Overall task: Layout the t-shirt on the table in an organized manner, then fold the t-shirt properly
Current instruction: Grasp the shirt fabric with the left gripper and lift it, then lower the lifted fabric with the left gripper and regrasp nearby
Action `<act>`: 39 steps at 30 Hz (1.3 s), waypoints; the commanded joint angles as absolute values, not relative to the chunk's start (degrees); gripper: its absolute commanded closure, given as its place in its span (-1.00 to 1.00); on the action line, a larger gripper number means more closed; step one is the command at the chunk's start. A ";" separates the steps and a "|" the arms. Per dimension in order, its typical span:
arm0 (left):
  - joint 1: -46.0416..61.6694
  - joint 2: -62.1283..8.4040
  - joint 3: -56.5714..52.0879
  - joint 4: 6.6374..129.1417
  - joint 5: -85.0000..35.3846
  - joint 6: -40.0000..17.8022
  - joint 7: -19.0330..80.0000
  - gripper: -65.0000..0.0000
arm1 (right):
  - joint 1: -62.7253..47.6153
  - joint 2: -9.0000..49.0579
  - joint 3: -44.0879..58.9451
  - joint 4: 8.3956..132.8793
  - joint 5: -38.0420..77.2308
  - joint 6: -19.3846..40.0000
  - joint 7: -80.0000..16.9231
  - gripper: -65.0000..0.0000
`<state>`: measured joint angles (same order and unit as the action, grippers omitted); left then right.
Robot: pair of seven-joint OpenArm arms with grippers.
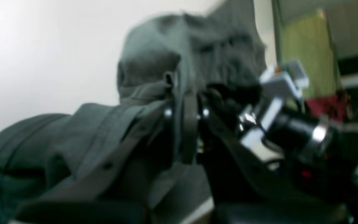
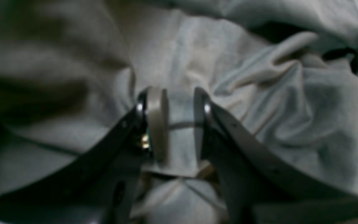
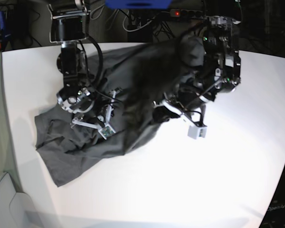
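The dark grey t-shirt [image 3: 85, 147] lies crumpled from the table's [image 3: 204, 180] left front up to the back centre. In the left wrist view my left gripper [image 1: 185, 113] is shut on a bunched fold of the t-shirt [image 1: 36, 155], and cloth runs between both fingers. In the base view this gripper [image 3: 161, 111] holds the shirt's blurred upper part raised off the table. My right gripper [image 2: 176, 105] is pressed into the t-shirt [image 2: 291, 124], with a strip of cloth and a hem line between its part-open jaws. It sits over the shirt's left part [image 3: 88, 118].
The white table stretches wide to the front and right of the shirt, with its left edge [image 3: 7, 118] near the cloth. Behind the back edge are cables and a power strip [image 3: 175, 13]. The other arm [image 1: 306, 133] shows close on the right in the left wrist view.
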<state>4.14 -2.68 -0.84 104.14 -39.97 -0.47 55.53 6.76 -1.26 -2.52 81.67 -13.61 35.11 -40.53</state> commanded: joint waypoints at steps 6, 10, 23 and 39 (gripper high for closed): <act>7.16 -5.41 0.75 105.89 -40.84 -0.92 54.46 0.98 | 8.04 -1.36 -2.51 82.59 -13.23 35.12 -39.34 0.48; 7.52 -6.99 -1.98 105.45 -40.84 -0.84 54.46 0.98 | 8.04 -1.36 -2.51 82.59 -13.23 35.12 -39.34 0.48; 1.63 -7.16 -19.21 110.02 -40.92 -0.84 55.34 0.99 | 7.96 -1.36 -2.51 82.59 -13.14 35.12 -39.34 0.49; 6.29 -7.43 -21.49 102.20 -36.35 -0.84 54.55 0.49 | 7.43 -1.36 -2.51 82.51 -13.05 35.12 -39.34 0.49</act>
